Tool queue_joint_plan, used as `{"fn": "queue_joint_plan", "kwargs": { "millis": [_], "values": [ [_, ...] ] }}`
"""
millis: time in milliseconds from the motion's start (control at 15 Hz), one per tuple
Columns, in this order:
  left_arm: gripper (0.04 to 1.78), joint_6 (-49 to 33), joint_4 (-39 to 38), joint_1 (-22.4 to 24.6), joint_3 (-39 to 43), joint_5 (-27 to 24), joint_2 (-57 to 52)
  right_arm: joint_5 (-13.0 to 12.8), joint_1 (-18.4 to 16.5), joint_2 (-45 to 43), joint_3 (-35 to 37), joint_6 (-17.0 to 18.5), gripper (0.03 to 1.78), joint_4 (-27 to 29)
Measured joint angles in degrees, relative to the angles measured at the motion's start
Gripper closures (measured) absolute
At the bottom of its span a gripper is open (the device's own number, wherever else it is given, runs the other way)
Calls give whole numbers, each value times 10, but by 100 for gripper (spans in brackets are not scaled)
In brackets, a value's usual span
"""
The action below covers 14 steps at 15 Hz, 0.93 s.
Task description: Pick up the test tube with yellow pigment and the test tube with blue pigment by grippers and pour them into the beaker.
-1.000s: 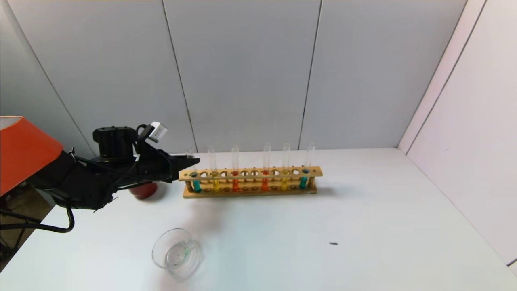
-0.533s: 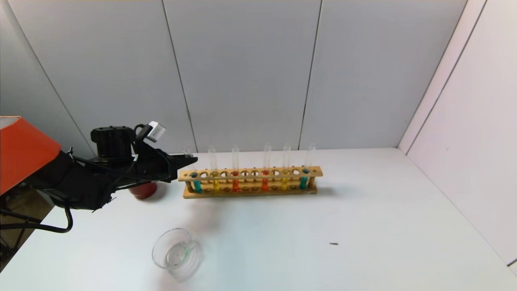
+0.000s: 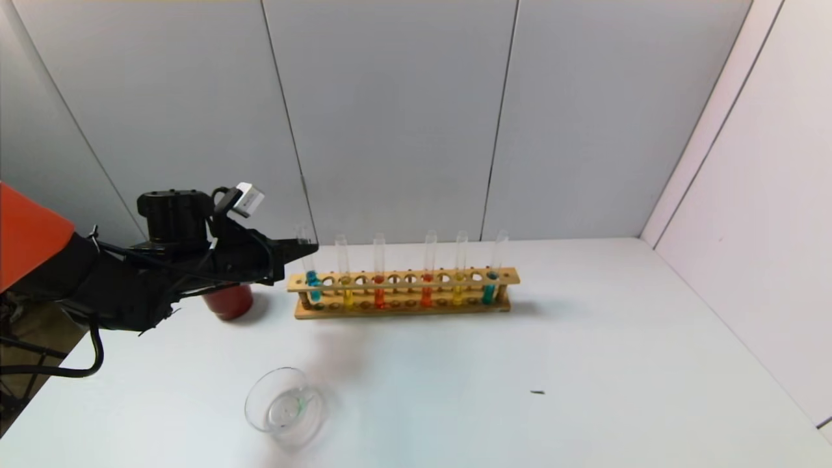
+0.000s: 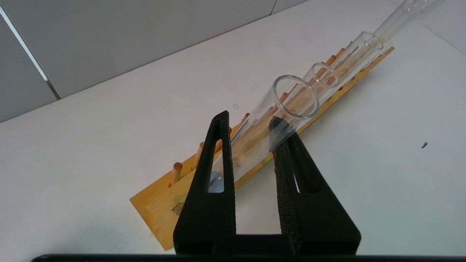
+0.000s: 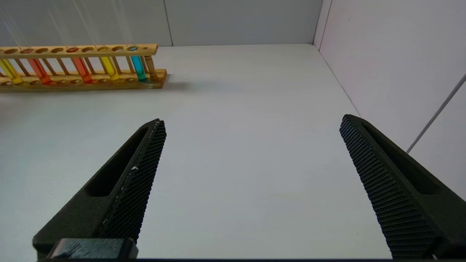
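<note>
In rack (image 3: 403,281), left hand (image 3: 311,247) gripping blue tube (image 3: 308,266)

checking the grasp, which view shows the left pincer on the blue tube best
The left wrist view: the left pincer has both fingers closed on the glass of the test tube with blue pigment. The head view shows that tube from the side, raised in the wooden rack. The right wrist view misses it.
</note>
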Motion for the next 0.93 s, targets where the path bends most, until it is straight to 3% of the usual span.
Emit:
{"fn": "queue_joint_plan", "kwargs": {
  "millis": [933],
  "values": [
    [149, -4, 230, -14, -140, 47, -110, 0, 0, 0, 0, 0, 7, 0]
  ]
}}
